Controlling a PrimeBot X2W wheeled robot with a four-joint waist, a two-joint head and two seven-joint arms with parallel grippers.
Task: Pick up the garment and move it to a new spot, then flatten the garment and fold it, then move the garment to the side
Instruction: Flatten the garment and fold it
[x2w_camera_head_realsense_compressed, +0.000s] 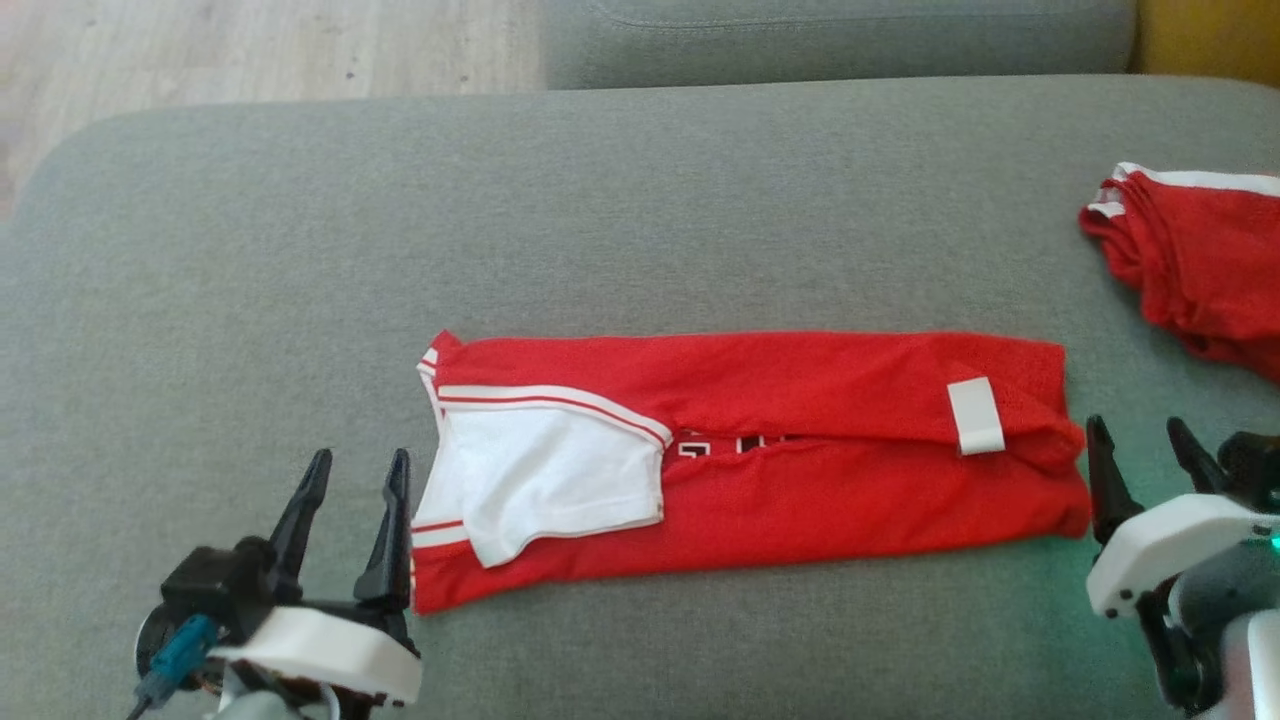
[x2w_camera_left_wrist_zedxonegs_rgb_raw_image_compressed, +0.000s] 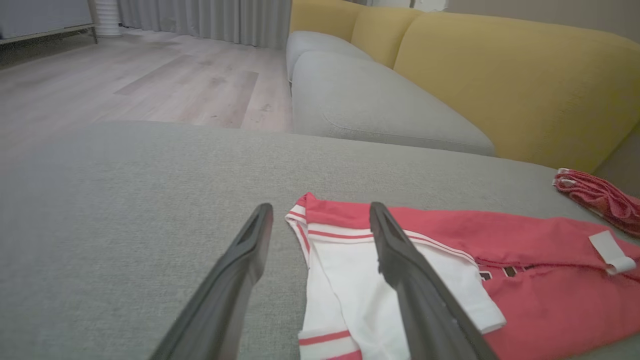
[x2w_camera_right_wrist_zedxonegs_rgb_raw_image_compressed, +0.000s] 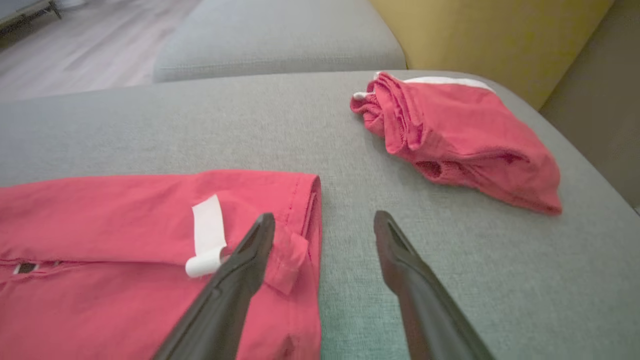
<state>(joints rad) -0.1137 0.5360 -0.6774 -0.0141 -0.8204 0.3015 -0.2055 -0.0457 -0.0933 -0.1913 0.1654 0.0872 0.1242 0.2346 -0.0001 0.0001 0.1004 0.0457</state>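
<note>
The garment is a red shirt with white sleeves and red-and-white trim, folded into a long band across the grey sofa cushion. Its white sleeve end lies to the left, and a white label sits near its right end. My left gripper stands open just off the garment's left end, with nothing between its fingers. At the garment's right end my right gripper is open too, empty. In the right wrist view its fingertips straddle the garment's right edge.
A second red garment lies bunched at the cushion's far right, also seen in the right wrist view. Behind are another grey cushion, a yellow sofa back and wooden floor on the left.
</note>
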